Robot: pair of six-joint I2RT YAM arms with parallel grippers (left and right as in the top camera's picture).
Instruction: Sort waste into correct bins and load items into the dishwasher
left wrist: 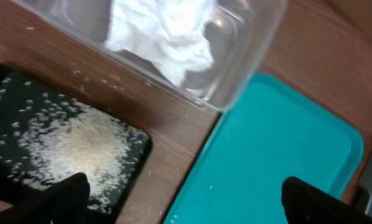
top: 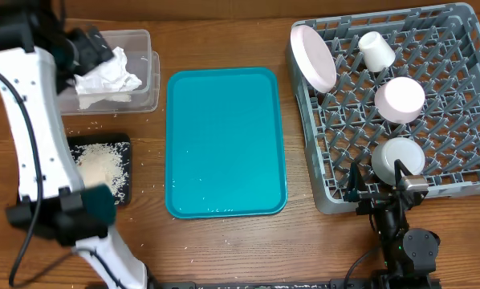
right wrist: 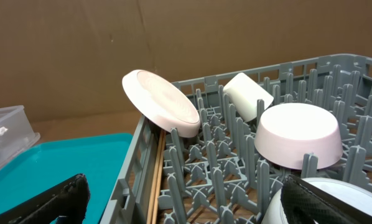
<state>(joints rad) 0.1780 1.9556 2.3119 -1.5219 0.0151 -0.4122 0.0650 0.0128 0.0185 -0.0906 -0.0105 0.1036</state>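
Left of the teal tray (top: 224, 144): napkin (top: 105, 79) in the clear tub (top: 144, 44), partly hidden by my left arm; rice (top: 102, 167) on the black tray (top: 124, 144). Right of it: dish rack (top: 465, 172) with plate (top: 314, 56), cup (top: 376, 50) and bowls. Left gripper (left wrist: 185, 182) and right gripper (right wrist: 186, 183) are spread wide and empty, fingers cropped.

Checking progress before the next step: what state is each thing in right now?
Napkin: crumpled, in the tub.
Rice: heaped on the black tray, stray grains around.
Plate: on edge, leaning in the rack.
Cup: tilted in the rack.
White bowl: upside down in the rack.
Grey bowl: in the rack.
Left gripper: open, empty.
Right gripper: open, empty.
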